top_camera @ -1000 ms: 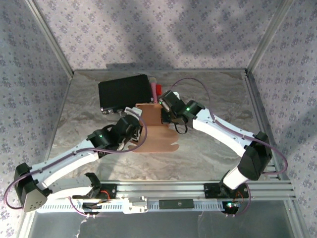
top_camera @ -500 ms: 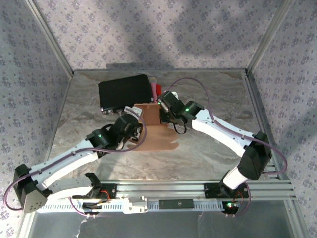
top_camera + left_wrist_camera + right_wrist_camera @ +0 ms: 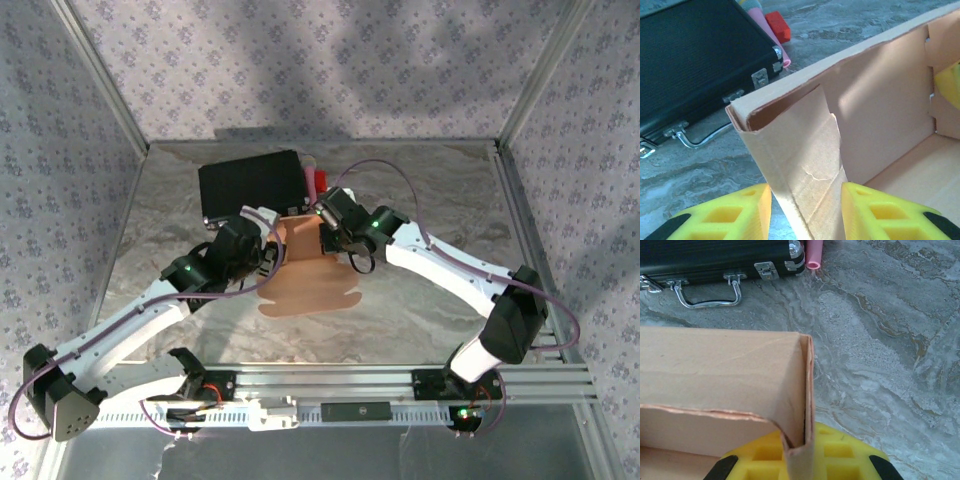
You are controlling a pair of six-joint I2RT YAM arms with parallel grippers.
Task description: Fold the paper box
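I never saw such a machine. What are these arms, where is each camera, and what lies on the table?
Two robot arms stand at the edge of a table. One picture looks down from above; two come from wrist cameras, where the yellow shapes are the jaws. On the table lie a half-folded paper box, a black case, a red block and a pink tube. The right arm pinches one box wall in its jaws. The left arm has its jaws either side of a corner; whether they press it is unclear.
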